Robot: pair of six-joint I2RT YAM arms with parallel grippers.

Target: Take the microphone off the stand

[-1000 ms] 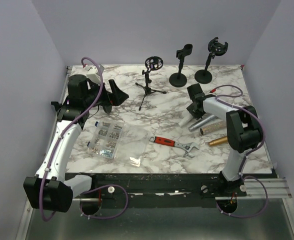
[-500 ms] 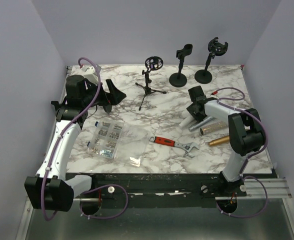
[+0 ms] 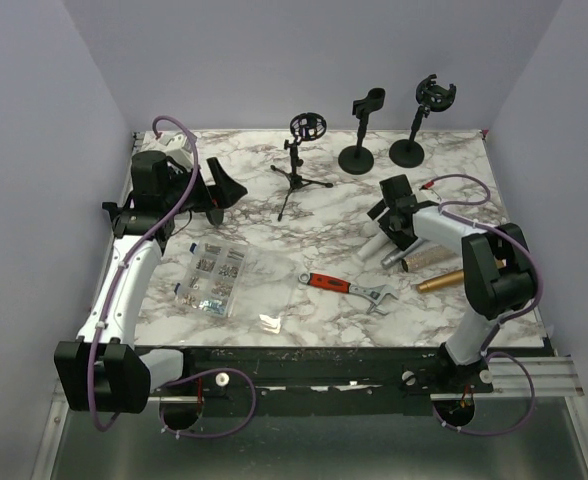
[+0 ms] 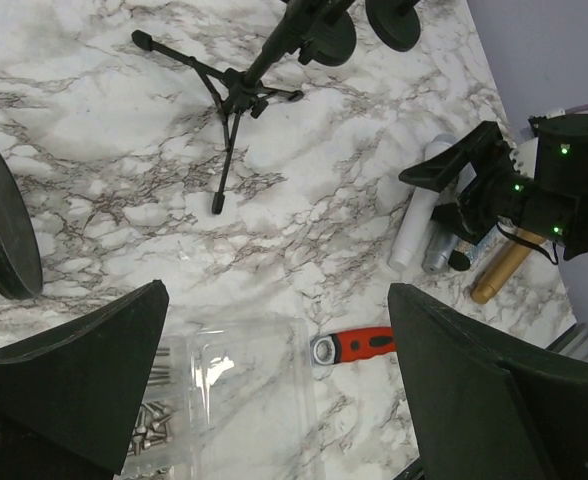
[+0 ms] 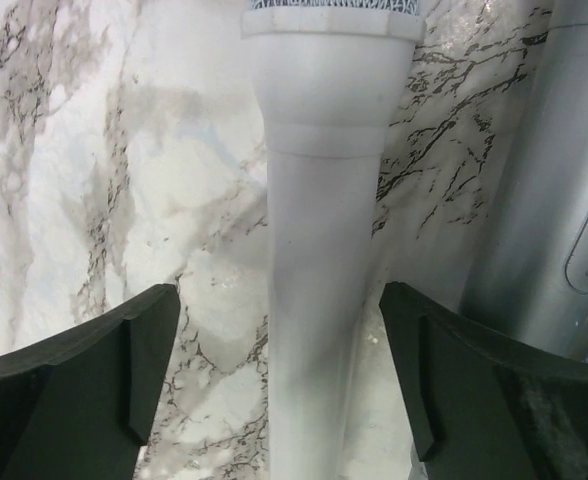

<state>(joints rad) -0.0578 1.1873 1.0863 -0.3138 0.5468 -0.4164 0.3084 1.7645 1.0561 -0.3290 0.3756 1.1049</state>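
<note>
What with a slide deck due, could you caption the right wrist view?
Open right tool straddling a white microphone on the marble table, silver microphone alongside.

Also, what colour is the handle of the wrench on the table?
Red, with a silver metal head; the top view shows the wrench best.

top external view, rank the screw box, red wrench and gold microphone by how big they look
1. screw box
2. red wrench
3. gold microphone, though the right arm covers one end, so its place is unsure

white arm links [image 3: 124,290], black joints [image 3: 494,268], purple cables [image 3: 170,121]
</note>
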